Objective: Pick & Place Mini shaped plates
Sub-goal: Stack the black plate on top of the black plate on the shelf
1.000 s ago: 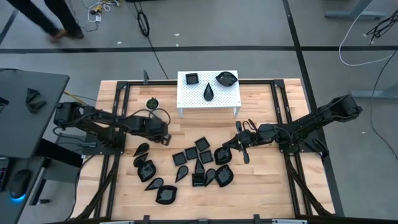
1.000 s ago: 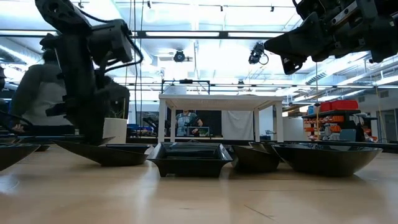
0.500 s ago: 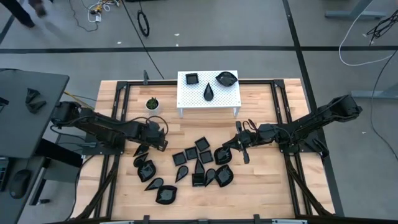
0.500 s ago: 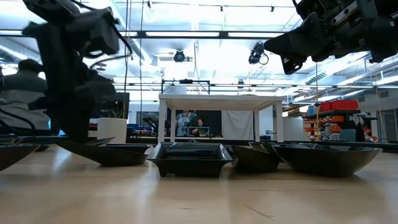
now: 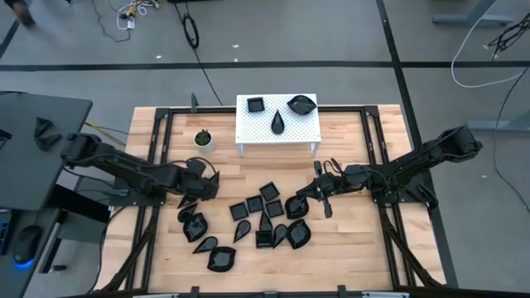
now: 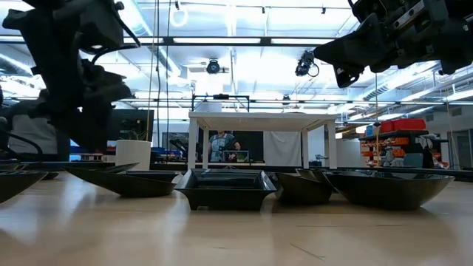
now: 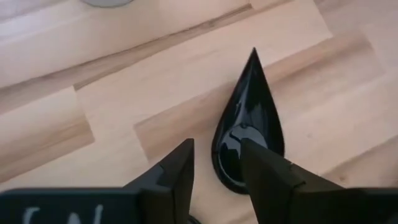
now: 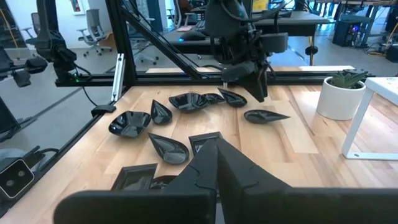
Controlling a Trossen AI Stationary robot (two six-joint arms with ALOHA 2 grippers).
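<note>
Several glossy black mini shaped plates point(image 5: 257, 217) lie flat on the wooden table, and three more point(image 5: 277, 122) sit on the white perforated stand point(image 5: 302, 131). My left gripper point(image 5: 201, 188) is open and points steeply down over a teardrop plate point(image 7: 249, 121) at the group's left edge, which also shows as the teardrop plate point(image 5: 189, 199) from above. Its fingers stand over the plate's rounded end. The right wrist view shows the left gripper point(image 8: 256, 87) clear above that teardrop plate point(image 8: 266, 116). My right gripper point(image 5: 319, 195) hangs shut and holds nothing, above the group's right side.
A small white pot with a green plant point(image 5: 202, 138) stands left of the stand, just beyond my left gripper. Black frame rails point(image 5: 157, 165) run along the table's left and right sides. Bare wood point(image 5: 348, 248) lies toward the near right.
My left gripper has risen slightly and opened wider, and now stands over the teardrop plate. The plates have not moved.
</note>
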